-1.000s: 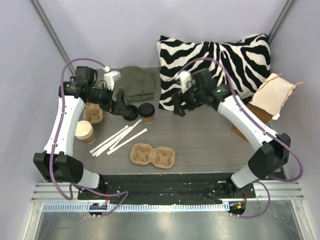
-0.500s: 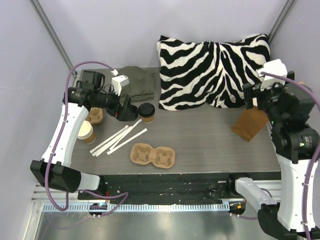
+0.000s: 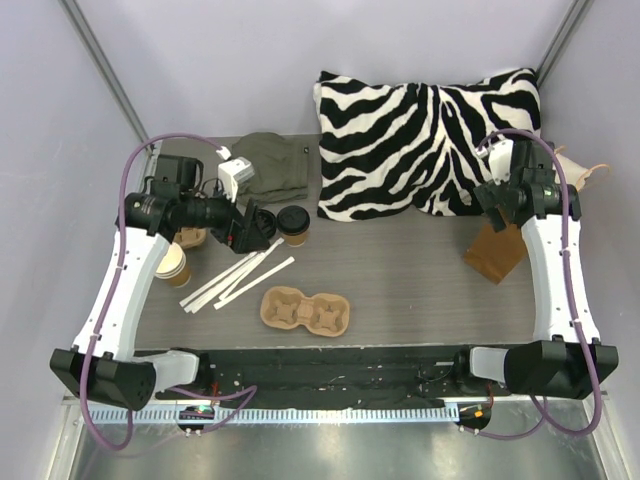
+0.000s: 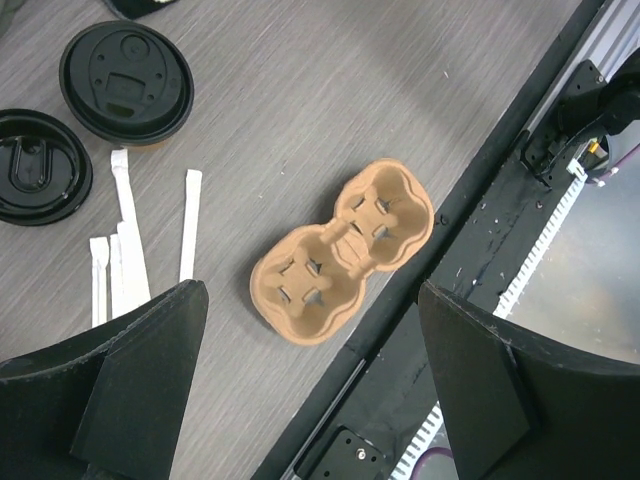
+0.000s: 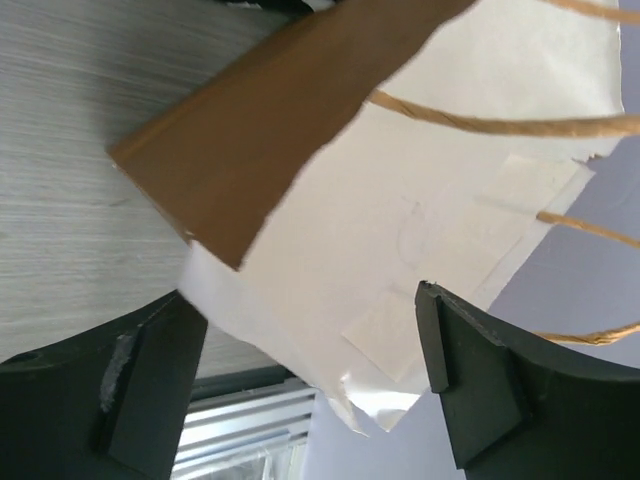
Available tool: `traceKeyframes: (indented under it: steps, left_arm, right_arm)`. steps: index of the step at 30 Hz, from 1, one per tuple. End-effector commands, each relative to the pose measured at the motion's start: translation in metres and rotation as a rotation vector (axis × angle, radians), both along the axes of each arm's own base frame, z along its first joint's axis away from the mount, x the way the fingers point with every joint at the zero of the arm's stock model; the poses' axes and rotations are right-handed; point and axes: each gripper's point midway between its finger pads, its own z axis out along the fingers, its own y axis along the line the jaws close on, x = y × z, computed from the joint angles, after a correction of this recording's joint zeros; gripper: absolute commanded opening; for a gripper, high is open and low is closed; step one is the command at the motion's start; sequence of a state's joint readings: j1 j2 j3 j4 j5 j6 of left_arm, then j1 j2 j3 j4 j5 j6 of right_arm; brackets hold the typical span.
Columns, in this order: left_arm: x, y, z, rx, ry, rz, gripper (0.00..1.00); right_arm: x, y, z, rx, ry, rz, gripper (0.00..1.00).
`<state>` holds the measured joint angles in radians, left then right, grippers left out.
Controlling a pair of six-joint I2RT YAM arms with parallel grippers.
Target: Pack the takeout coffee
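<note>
Nothing packed yet, I'd say. My left gripper: jaws apart, empty, two-hole pulp carrier ahead of it, both holes vacant. The coffee cup stands just beyond that hand, by its fingertips. My right gripper: apart, empty, over the paper bag.

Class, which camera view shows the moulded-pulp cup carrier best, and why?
The left wrist view: the cup carrier lies whole and close, both holes empty. The top external view shows it whole but small. The right wrist view misses it, showing a paper bag.
</note>
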<state>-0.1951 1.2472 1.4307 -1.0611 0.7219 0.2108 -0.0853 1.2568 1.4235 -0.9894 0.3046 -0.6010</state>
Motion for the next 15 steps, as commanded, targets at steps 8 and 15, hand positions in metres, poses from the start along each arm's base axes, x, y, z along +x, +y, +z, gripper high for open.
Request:
traceKeyframes:
  steps: [8, 15]
  left_arm:
    - [0.005, 0.009, -0.005, 0.051, -0.01, 0.06, 0.89]
    - [-0.012, 0.032, -0.04, 0.214, 0.062, 0.018, 0.84]
  right_arm:
    - [-0.034, 0.055, -0.014, 0.282, 0.144, 0.214, 0.11]
    - [-0.077, 0.112, -0.01, 0.518, 0.212, 0.409, 0.01]
